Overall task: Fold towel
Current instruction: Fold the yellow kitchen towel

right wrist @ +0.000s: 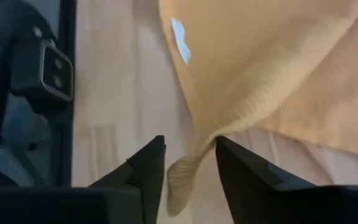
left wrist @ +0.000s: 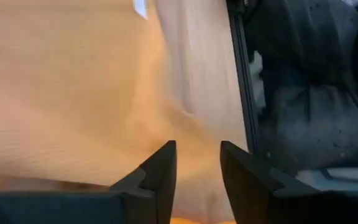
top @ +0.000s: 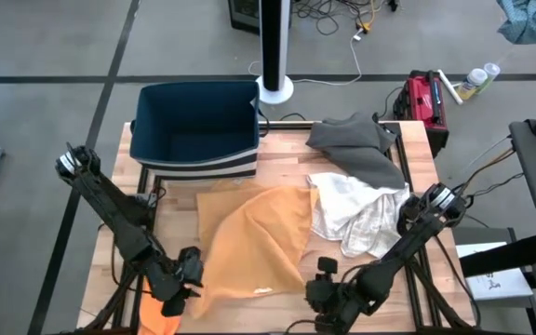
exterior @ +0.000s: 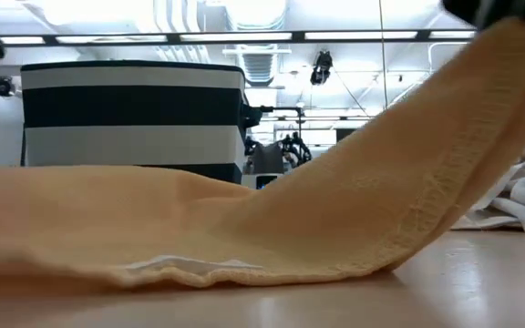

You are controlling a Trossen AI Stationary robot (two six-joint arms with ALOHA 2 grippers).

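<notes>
Towel (top: 249,237), orange, lies half folded mid-table (top: 417,158), its near corners brought to the front edge for you to match. Left end effector (top: 186,275) stands part open at the near-left corner, gripping nothing. Right end effector (top: 327,279), also part open, has the other corner hanging between its fingers, probably loose.

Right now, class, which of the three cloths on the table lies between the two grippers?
The orange towel: it spreads across the table's front, unlike the white checked cloth and grey cloth bunched further back on the right.
</notes>
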